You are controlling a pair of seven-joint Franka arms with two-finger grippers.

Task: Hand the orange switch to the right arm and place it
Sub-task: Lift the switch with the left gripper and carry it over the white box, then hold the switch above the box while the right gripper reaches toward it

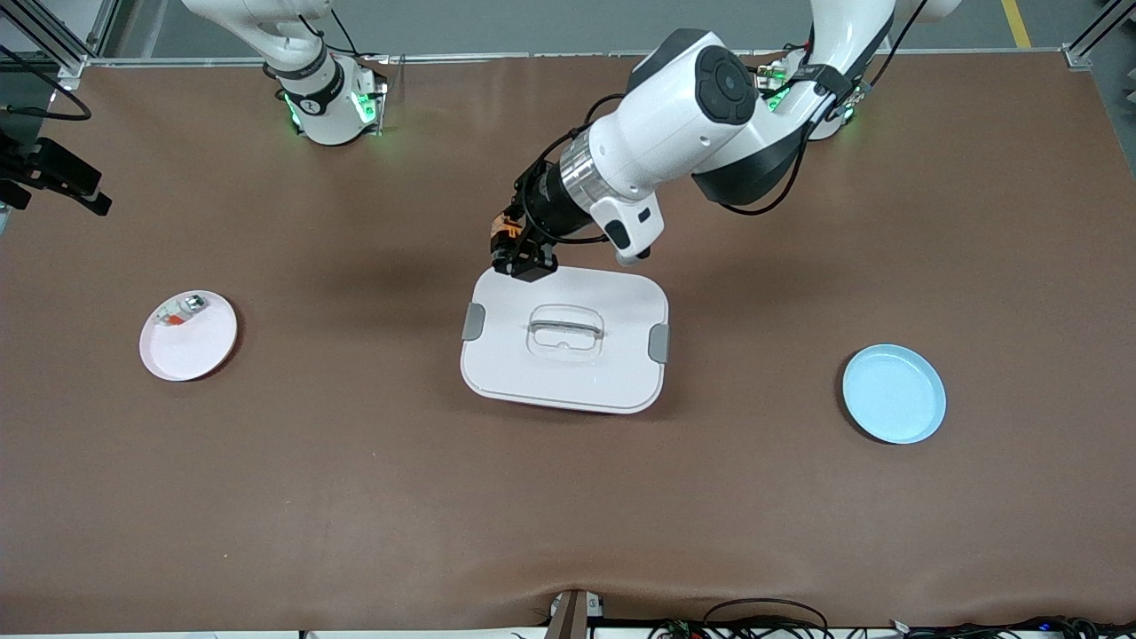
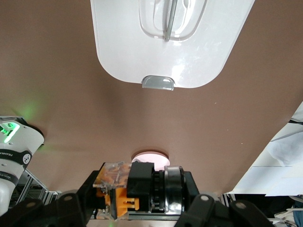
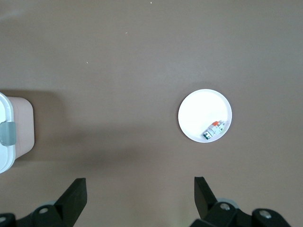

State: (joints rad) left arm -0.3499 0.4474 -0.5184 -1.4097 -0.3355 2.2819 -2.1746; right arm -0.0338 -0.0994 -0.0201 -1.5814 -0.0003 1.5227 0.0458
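Over the corner of the white rectangular lidded container [image 1: 564,342] farthest from the front camera and toward the right arm's end, we see the left gripper [image 1: 524,259] up in the air, fingers clamped shut on the orange switch [image 2: 139,189], a stubby black cylinder with orange at one end, lying crosswise between the fingers in the left wrist view. The right gripper [image 3: 139,191] is high over bare brown table mat [image 1: 355,497], jaws spread wide and empty, near the small white round plate [image 1: 188,335] holding a whitish-grey part with a red-orange bit [image 1: 180,312]; we see its own fingers in the right wrist view. The right arm waits. A pale blue round plate [image 1: 894,393] sits empty toward the left arm's end. We judge the step as carry-to-handover, with the handover not yet done. Next the two grippers need to meet mid-table, the switch presented so the right fingers can close on a free end before the left lets go.
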